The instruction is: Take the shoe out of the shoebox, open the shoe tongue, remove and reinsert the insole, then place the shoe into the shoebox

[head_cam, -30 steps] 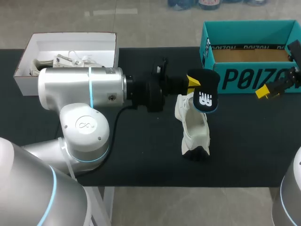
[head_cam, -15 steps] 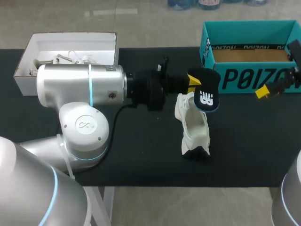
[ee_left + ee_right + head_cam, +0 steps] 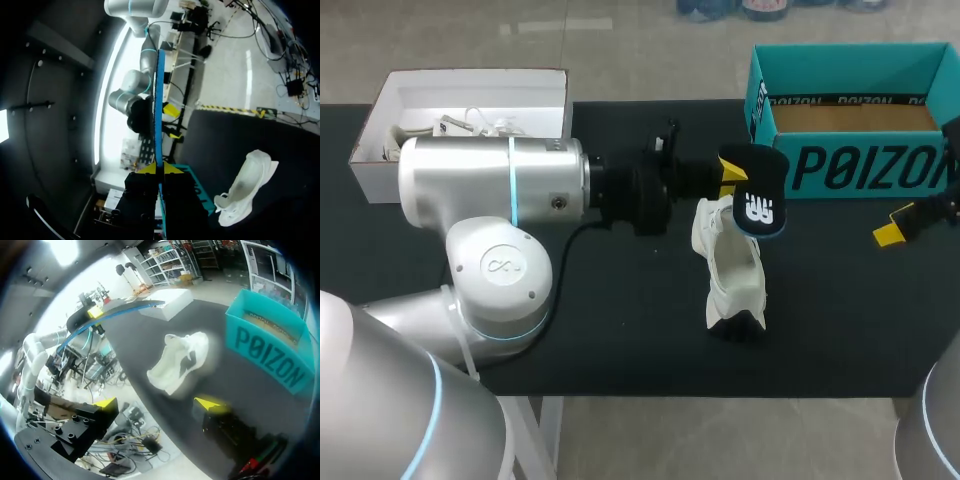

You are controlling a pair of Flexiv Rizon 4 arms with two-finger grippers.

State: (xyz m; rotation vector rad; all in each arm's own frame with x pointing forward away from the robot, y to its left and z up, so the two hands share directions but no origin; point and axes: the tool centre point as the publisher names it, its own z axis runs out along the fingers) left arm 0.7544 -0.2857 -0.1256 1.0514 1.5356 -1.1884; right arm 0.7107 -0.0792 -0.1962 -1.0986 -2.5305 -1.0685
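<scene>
Lying on the black table (image 3: 620, 330), the white shoe (image 3: 730, 270) is sitting out in the open near the middle, with a white box (image 3: 470, 95) at the far left corner and the teal shoebox (image 3: 850, 165) at the far right. The left gripper (image 3: 160, 169) is hovering just behind the shoe, pinching the dark insole (image 3: 760, 195) between its tips. The right gripper (image 3: 159, 404) is spread wide, holding nothing; it has dropped away from the teal shoebox's front since a second ago.
</scene>
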